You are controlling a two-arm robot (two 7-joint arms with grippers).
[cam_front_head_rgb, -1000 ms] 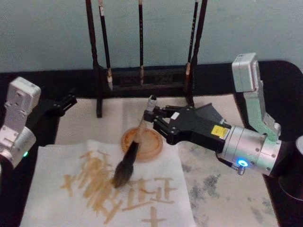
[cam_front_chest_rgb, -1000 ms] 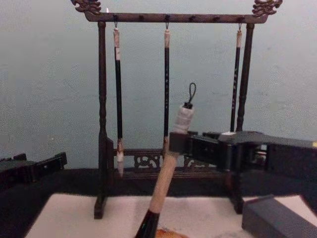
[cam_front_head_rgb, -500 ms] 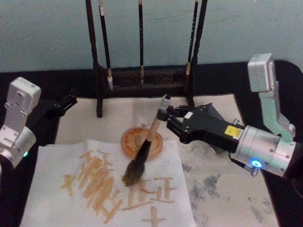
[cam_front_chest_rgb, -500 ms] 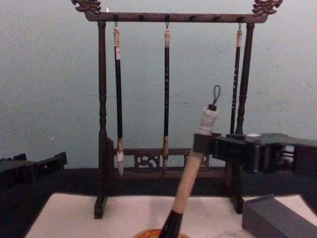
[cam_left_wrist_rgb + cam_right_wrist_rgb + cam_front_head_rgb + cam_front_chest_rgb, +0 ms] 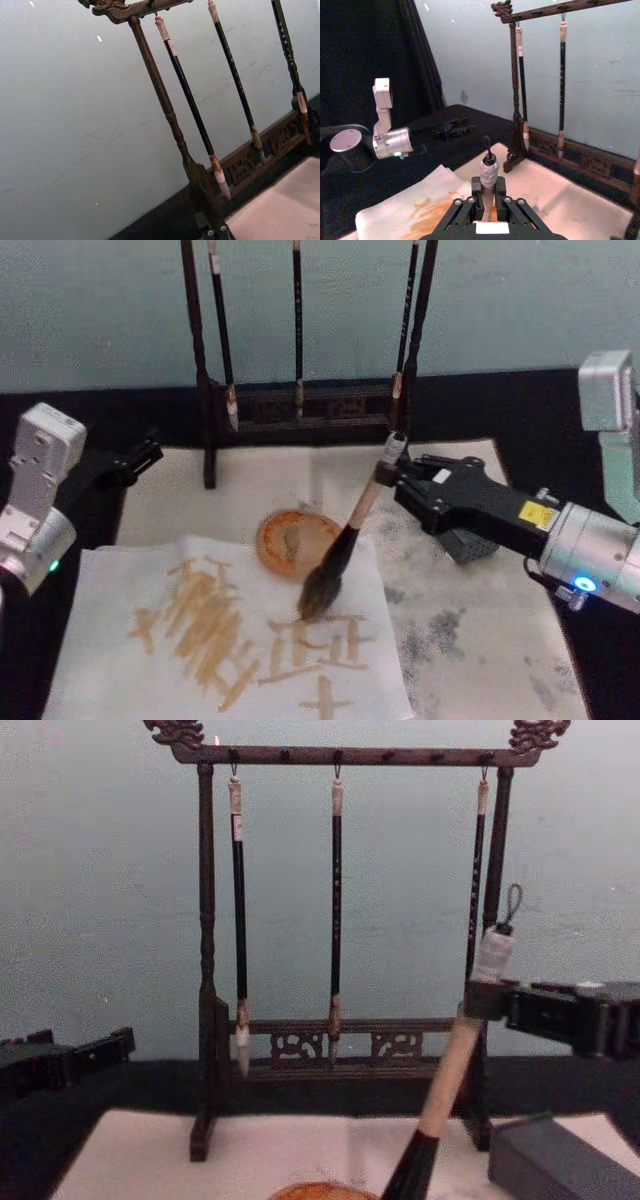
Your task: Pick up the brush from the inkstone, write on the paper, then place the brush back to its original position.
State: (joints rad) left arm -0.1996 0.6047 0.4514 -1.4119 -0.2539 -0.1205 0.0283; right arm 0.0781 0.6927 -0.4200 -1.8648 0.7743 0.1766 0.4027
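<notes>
Large calligraphy brush w/ thick pale tan handle, black ferrule, bushy brown-grey bristles [image 5: 358, 512]: tilted, bristles down at white sheet w/ tan strokes [image 5: 120, 640], just beside round orange dish [image 5: 285, 540]; contact unclear. Clamped near white end cap by right claw [image 5: 393, 475]. Dark grey rect. stone-like inkstone [image 5: 465, 545] under that claw, on large off-white pinkish paper [image 5: 480, 640]. Left claw [image 5: 135, 458] parked at left.

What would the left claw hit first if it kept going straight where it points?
Most likely the brush rack's left post, right ahead of the left claw, though depth is unclear.
</notes>
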